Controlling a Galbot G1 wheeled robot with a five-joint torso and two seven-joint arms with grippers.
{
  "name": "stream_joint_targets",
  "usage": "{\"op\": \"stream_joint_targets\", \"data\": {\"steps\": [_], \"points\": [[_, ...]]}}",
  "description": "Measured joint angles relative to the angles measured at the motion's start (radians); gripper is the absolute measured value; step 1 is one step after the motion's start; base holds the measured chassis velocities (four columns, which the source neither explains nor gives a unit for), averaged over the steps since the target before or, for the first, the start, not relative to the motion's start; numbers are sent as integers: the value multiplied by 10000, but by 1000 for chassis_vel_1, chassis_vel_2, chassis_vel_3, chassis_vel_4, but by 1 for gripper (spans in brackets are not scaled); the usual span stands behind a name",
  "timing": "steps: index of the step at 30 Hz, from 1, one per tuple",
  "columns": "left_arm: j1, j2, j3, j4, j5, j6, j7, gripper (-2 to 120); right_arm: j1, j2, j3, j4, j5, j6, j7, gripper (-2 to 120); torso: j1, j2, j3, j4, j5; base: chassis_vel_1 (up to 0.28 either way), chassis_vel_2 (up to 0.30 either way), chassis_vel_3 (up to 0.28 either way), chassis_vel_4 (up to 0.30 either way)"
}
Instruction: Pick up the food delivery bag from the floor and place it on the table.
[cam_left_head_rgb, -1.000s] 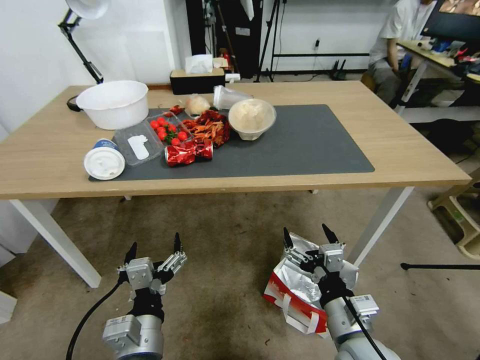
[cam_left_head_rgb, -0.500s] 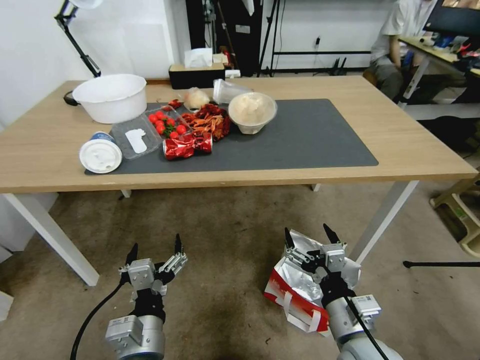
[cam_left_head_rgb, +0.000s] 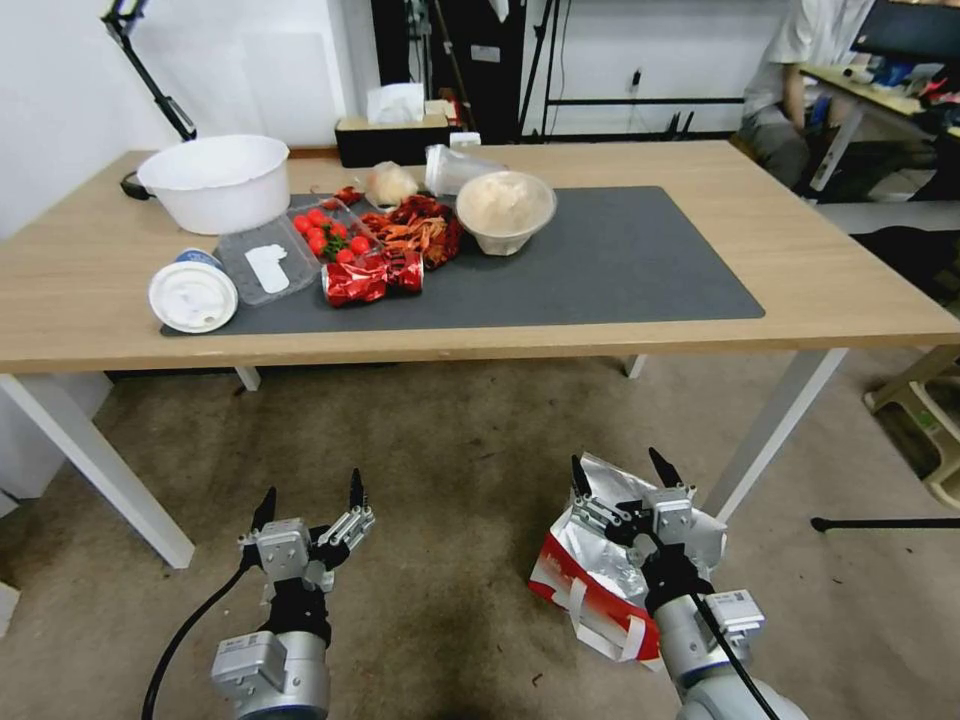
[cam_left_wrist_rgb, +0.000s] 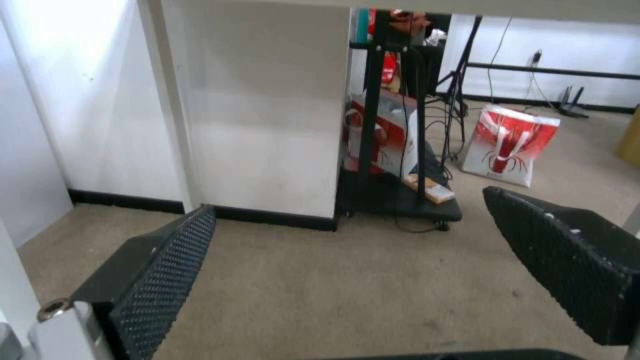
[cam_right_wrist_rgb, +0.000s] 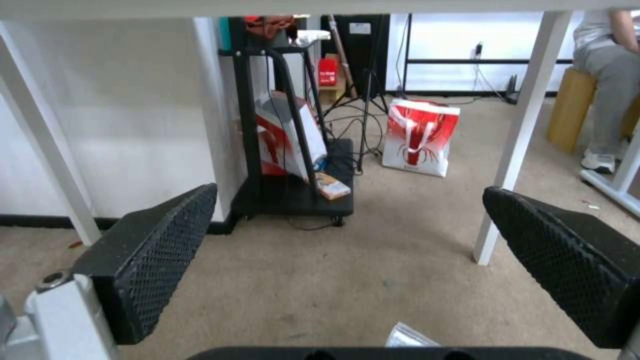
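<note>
Overhead, the open right end effector (cam_left_head_rgb: 620, 474) hovers above the food delivery bag (cam_left_head_rgb: 585, 575); its wrist sees floor (cam_right_wrist_rgb: 373, 280).

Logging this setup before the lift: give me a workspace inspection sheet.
Surface: table with grey mat, its right half bare.
Job's things: food delivery bag lying on the floor.
Clutter: white bowl, tomato tray, crushed red can, lidded cup.
Grippers: left claw open, above floor; right claw open, over the bag.
Cables: black cable on left arm.
Surroundings: second red-white bag beyond the table.
</note>
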Motion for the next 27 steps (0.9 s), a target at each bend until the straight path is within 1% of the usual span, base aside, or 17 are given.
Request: {"op": "stream_joint_targets", "data": {"steps": [10, 12, 17, 19, 25, 27], "points": [[11, 67, -23, 25, 50, -34, -2, 100, -10, 4, 21, -10, -2, 40, 5, 100, -131, -351, -221, 0, 0, 0, 0, 0, 0], [6, 72, -35, 25, 28, -57, -1, 100, -9, 27, 27, 20, -3, 41, 4, 100, -186, -493, -304, 0, 0, 0, 0, 0, 0], [25, 68, -26, 25, 29, -96, 0, 100, -56, 17, 45, 82, -5, 44, 4, 100, -245, -657, -414, 0, 0, 0, 0, 0, 0], [29, 58, -20, 21, 33, -99, 0, 100, -82, -10, 63, 123, 0, 47, 1, 100, -282, -781, -497, 0, 0, 0, 0, 0, 0], [48, 44, -16, -18, 34, -110, 1, 100, -88, -28, 65, 163, 38, 50, -6, 100, -356, -958, -600, 0, 0, 0, 0, 0, 0], [65, 12, -13, -36, 37, -142, 0, 100, -89, -41, 62, 177, 54, 54, -17, 100, -395, -1090, -691, 1, 0, 0, 0, 0, 0]]}}
